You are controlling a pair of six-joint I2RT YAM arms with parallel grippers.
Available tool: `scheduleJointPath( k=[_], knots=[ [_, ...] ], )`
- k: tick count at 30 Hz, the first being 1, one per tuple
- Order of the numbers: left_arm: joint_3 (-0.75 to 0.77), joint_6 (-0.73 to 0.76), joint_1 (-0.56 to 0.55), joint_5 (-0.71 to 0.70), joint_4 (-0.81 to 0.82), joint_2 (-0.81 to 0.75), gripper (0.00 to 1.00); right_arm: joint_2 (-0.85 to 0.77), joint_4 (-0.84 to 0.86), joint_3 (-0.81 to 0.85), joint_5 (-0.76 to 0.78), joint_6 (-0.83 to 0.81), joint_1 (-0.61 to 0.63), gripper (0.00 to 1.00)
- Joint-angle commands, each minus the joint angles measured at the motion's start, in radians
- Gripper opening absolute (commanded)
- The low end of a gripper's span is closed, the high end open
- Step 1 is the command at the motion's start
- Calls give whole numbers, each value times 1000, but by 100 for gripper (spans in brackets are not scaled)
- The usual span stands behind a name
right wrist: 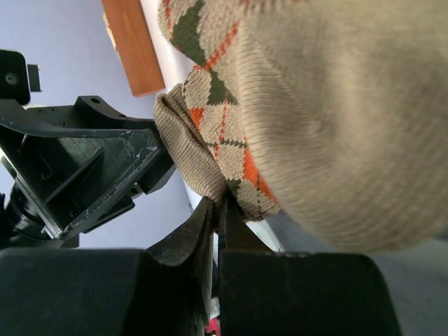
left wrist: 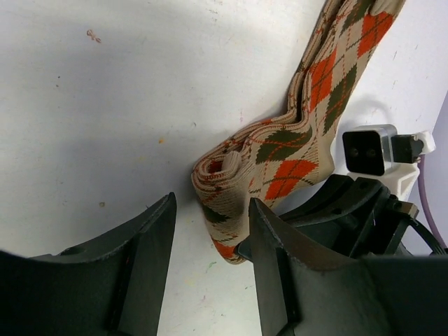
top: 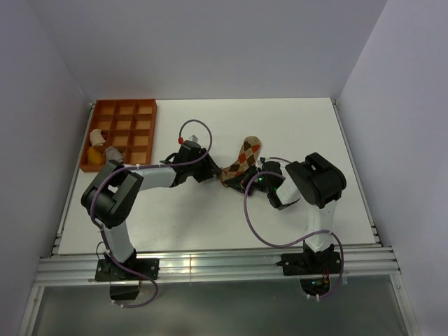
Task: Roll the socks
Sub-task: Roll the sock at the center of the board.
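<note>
A tan argyle sock with red and brown diamonds lies diagonally mid-table, its near end folded into a loose roll. It looks layered, and I cannot tell if a second sock lies with it. My left gripper is open at that rolled end, which sits just past the fingertips and against the right finger. My right gripper is shut on the sock's lower edge, opposite the left one. The sock's tan body fills the upper right of the right wrist view.
An orange compartment tray stands at the back left of the white table, with a pale thing and a yellow thing in its near-left cells. A purple cable loops off each wrist. Raised rails edge the table.
</note>
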Motion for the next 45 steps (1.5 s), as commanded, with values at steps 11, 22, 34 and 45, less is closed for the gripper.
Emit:
scheduleJointPath(
  k=[11,22,34,45],
  knots=[
    [43,-6,-25,-29,8,62,48,15,-44,-1,-25,44,-16,0],
    [91,-9,-31,-49,-47,94,31,1,-103,17,-16,0,-16,0],
    [201,37,-42,-180,-251,97,0,-201,-469,126,71,-325,-16,24],
    [293,124,-55,-317,-495,71,0,-452,-706,202,347,-909,93,57]
  ],
)
